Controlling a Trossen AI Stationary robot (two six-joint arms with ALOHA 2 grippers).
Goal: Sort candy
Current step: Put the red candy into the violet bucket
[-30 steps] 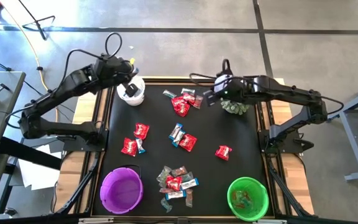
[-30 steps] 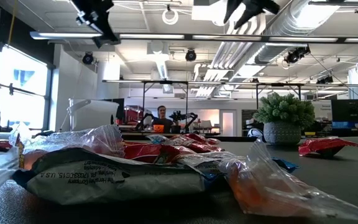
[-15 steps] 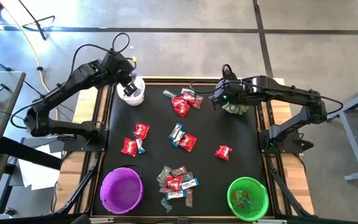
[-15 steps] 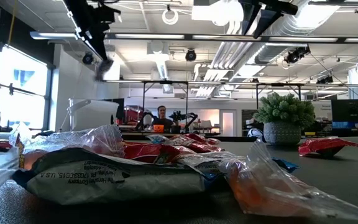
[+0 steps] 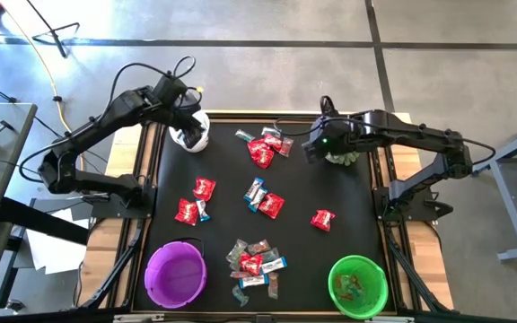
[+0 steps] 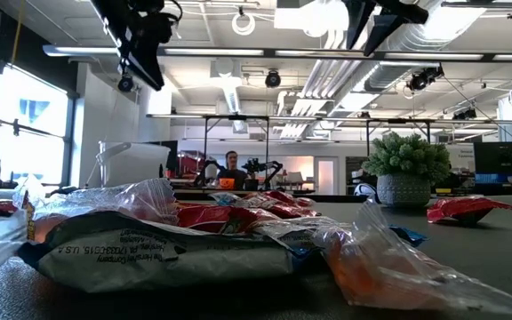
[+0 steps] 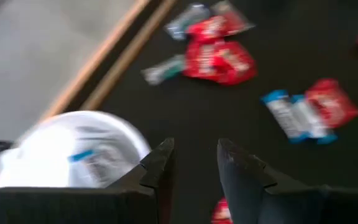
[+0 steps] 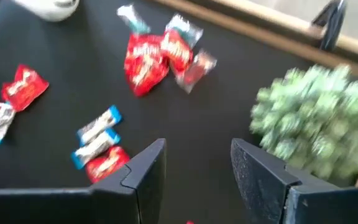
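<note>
Candy lies scattered on the black mat: red packets at the far middle, a mixed pile near the front, and blue-and-white bars. My left gripper hangs open over the white bowl, nothing between its fingers. A blue-and-white bar lies inside that bowl. My right gripper is open and hangs above the mat beside the potted green plant, holding nothing.
A purple bowl stands at the near left. A green bowl at the near right holds some pieces. The plant stands at the far right of the mat. A person sits far behind the table.
My left arm has swung slightly toward the table's right edge, its gripper staying above the white bowl. Half a second ago a small grey piece showed blurred just below it in the low view; it is gone now. My right gripper has shifted a little toward the plant.
</note>
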